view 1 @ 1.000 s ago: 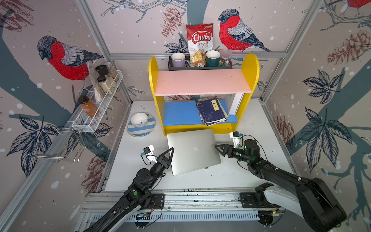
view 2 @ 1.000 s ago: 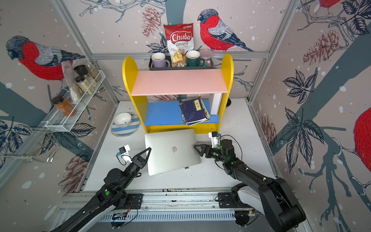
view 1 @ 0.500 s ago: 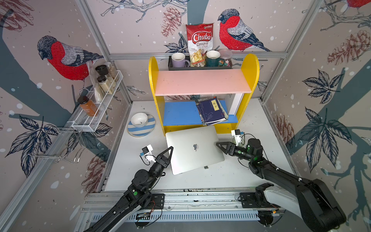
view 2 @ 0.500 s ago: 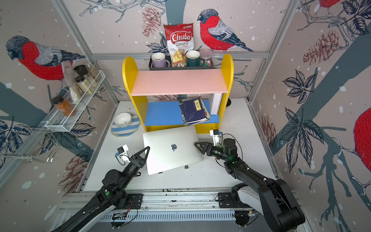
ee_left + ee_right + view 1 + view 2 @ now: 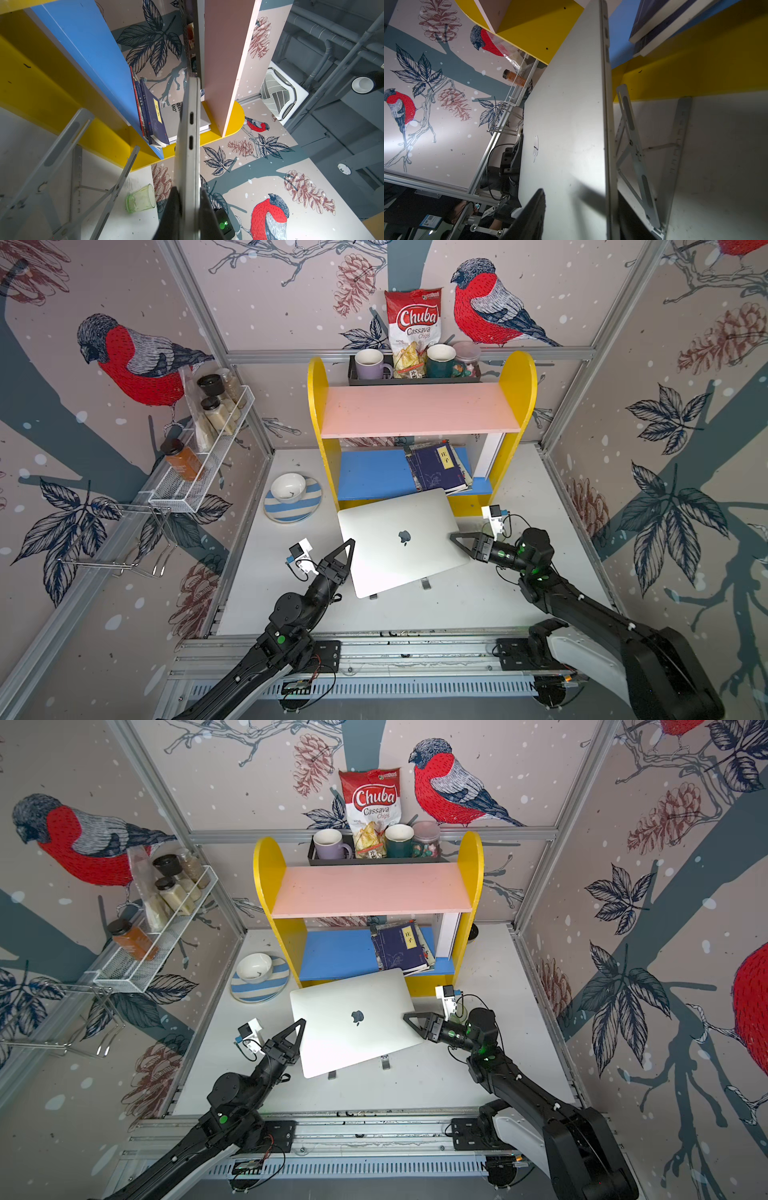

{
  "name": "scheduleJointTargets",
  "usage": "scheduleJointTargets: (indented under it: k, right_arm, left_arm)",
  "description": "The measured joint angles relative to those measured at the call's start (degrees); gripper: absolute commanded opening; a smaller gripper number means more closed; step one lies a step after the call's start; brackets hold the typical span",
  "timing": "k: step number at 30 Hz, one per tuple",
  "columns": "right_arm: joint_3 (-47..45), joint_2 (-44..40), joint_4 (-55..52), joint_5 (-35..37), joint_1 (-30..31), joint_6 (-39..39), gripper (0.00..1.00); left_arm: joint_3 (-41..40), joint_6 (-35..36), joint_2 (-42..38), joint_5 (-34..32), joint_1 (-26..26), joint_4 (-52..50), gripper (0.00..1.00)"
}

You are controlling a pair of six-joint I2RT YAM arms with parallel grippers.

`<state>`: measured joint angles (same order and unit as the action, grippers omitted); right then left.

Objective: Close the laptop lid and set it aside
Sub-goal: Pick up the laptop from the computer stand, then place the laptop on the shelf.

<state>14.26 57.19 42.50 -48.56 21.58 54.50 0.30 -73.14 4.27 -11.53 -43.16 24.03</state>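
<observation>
The silver-grey laptop (image 5: 399,547) (image 5: 353,1036) hangs slanted above the table, its lid (image 5: 386,518) shut flat with the apple logo up. My left gripper (image 5: 348,558) (image 5: 189,199) is shut on the laptop's left edge (image 5: 188,145), one finger on each face. At the right edge my right gripper (image 5: 457,545) (image 5: 579,203) straddles the laptop (image 5: 566,124). Its upper finger (image 5: 533,214) stands off the lid with a gap, and the lower one is below the base. The folding stand (image 5: 633,145) (image 5: 62,145) stands open underneath.
The yellow shelf (image 5: 320,414) stands right behind the laptop, with a dark blue book (image 5: 436,466) on its blue board. A bowl on a striped plate (image 5: 289,487) sits back left beside the wire rack (image 5: 199,472). A green glass (image 5: 141,199) stands upright.
The laptop has risen off the stand and turned a little, so the logo and the stand's feet now show. My right gripper's jaws have narrowed around the right edge.
</observation>
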Motion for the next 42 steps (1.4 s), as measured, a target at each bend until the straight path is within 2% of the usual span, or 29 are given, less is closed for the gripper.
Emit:
scheduleJointTargets:
  k: [9, 15, 25, 32, 42]
  right_arm:
    - [0.85, -3.76, 1.27, -1.36, -0.11, 7.02, 0.16]
    - [3.3, -8.55, 0.2, -1.99, -0.13, 12.52, 0.0]
    - [11.8, -15.3, -11.85, 1.09, -0.68, 14.82, 0.0]
    - [20.2, -15.45, -18.29, 6.93, -1.22, 16.17, 0.0]
    - [27.43, -14.73, -23.12, 12.79, -1.29, 17.97, 0.0]
  left_arm:
    - [0.59, -3.21, 2.86, -1.97, 0.11, 2.54, 0.0]
    - [6.05, -2.95, 6.45, -2.32, 0.2, 1.81, 0.0]
    - [20.44, -1.42, 19.04, -0.87, 0.33, -0.76, 0.0]
    - [29.64, -1.49, 29.24, -0.37, 0.55, 1.11, 0.0]
    - [39.21, -1.86, 36.81, 3.52, 3.43, 0.28, 0.0]
